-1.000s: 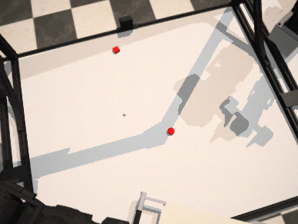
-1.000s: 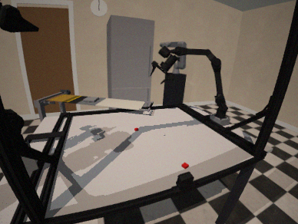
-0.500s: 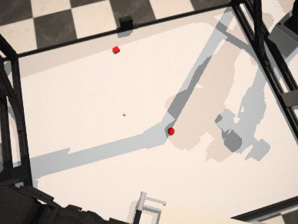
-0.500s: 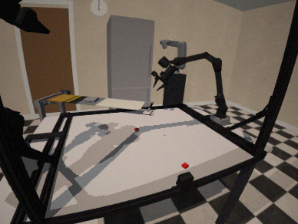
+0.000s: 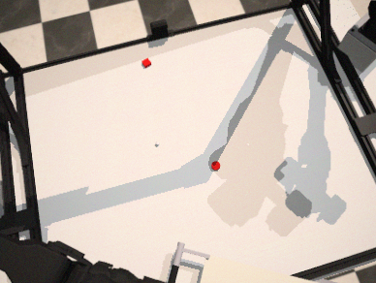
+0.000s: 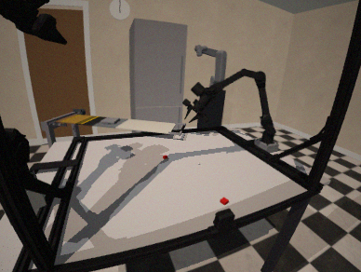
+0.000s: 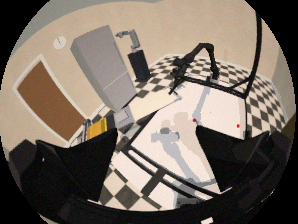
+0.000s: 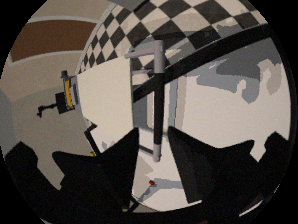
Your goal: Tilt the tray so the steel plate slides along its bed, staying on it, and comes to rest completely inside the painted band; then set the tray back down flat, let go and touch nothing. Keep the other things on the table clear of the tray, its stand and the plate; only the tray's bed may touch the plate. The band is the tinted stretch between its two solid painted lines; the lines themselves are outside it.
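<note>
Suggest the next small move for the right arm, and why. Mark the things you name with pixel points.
I'd ease the right gripper (image 6: 186, 124) (image 7: 175, 85) (image 8: 153, 130) down to the tray's handle (image 5: 179, 249) (image 6: 178, 127) (image 7: 178, 96) (image 8: 159, 105) before tilting: its fingers are still short of the bar, above it, and a gap shows on each side.
</note>
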Action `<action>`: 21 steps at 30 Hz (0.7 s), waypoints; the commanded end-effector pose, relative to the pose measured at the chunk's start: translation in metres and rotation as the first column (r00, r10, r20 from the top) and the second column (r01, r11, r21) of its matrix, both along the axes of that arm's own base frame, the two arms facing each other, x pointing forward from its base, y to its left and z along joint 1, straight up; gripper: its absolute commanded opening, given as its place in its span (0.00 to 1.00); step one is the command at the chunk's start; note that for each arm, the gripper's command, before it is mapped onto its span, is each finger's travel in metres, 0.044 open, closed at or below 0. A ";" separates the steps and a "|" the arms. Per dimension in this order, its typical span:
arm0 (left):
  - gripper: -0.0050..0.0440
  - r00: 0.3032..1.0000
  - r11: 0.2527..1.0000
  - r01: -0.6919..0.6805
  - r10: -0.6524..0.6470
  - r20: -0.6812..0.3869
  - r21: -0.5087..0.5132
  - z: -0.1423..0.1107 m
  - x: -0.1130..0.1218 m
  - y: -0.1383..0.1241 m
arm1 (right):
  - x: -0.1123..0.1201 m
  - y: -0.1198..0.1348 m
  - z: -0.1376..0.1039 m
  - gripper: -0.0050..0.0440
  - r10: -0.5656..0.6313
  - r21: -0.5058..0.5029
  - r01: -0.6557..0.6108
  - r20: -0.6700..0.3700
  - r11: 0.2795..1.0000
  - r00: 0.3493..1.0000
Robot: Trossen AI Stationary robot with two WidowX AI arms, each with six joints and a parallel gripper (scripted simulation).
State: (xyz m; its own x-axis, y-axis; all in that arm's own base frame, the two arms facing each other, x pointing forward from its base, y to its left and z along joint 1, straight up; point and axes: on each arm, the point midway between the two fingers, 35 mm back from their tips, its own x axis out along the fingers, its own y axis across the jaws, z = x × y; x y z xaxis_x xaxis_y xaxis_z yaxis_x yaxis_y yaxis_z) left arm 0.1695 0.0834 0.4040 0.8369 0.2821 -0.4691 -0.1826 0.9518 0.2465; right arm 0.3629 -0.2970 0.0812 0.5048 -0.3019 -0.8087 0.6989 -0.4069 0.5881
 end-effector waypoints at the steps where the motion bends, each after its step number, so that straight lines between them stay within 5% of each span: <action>1: 1.00 1.000 1.000 -0.012 0.012 -0.015 -0.015 0.000 0.005 0.014 | -0.003 0.002 -0.017 0.41 0.002 0.014 -0.002 -0.013 1.000 1.000; 13: 1.00 0.998 0.996 -0.059 0.057 -0.041 -0.063 -0.003 0.011 0.060 | -0.003 0.002 -0.017 0.41 0.002 0.014 -0.002 -0.013 1.000 1.000; 21: 1.00 0.995 0.989 -0.100 0.096 -0.041 -0.105 -0.006 0.006 0.102 | 0.011 -0.006 -0.039 0.41 0.002 0.014 -0.002 -0.013 1.000 1.000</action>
State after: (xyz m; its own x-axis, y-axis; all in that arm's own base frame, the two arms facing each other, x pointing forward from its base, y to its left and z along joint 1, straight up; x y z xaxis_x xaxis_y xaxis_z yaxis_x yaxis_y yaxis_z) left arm 0.1781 0.1725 0.3969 0.7902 0.3053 -0.5313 -0.2569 0.9522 0.1651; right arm 0.3688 -0.3014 0.0536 0.5000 -0.2960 -0.8139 0.7032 -0.4097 0.5811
